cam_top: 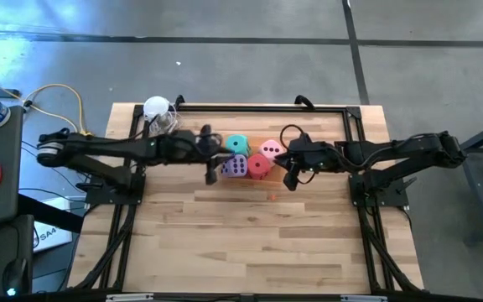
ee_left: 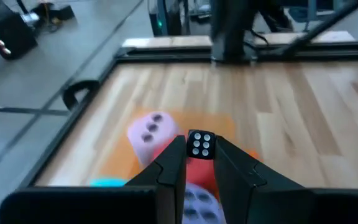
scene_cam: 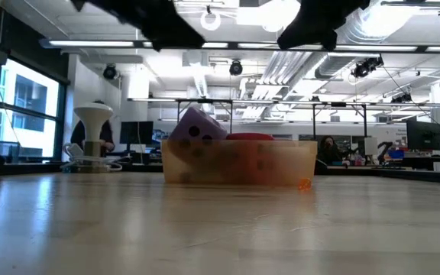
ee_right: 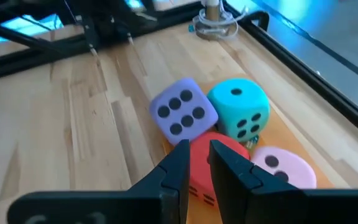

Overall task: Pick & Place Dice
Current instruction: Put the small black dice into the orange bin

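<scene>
We see all four dice sitting in the orange tray (cam_top: pixel 268 174) on the counter (cam_top: pixel 250 243): the teal die (cam_top: pixel 237 144), pink die (cam_top: pixel 270 149), purple die (cam_top: pixel 235 166) and red die (cam_top: pixel 259 165). The left gripper (cam_top: pixel 210 165) hangs just beside the purple die, and a tiny black die (ee_left: pixel 201 144) is pinched between its tips. The right gripper (cam_top: pixel 291 178) hangs by the red die, nearly closed. We think the left one should move slowly over its spot, go low, then let go gently.
</scene>
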You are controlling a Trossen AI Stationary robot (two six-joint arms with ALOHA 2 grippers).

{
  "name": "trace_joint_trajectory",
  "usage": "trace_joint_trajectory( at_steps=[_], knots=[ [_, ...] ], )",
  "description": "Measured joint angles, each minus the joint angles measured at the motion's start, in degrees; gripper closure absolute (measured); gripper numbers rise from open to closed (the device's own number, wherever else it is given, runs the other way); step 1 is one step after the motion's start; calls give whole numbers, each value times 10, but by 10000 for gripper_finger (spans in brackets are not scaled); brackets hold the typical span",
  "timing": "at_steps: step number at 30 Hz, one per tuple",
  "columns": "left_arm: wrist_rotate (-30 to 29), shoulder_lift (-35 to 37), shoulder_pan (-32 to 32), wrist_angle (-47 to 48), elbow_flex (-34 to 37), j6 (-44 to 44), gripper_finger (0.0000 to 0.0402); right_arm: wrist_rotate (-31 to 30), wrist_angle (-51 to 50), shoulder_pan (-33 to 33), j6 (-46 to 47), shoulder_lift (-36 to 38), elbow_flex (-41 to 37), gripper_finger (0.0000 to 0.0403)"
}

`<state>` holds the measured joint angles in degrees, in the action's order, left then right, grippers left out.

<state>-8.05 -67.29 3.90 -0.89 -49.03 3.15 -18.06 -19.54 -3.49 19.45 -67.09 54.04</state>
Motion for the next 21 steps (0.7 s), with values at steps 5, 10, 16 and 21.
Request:
trace_joint_trajectory(
  at_steps=[5,10,16,21],
  knots=[
    [47,-80,48,2,-58,18,341,1,23,0,0,0,0,350],
    [114,-156,95,1,-70,-20,341,1,25,-11,15,0,0,350],
    [138,-210,118,-16,-71,-35,341,0,26,-26,17,0,0,350],
    [133,-218,119,-39,-71,-66,329,0,27,-26,20,0,0,350]
  ],
)
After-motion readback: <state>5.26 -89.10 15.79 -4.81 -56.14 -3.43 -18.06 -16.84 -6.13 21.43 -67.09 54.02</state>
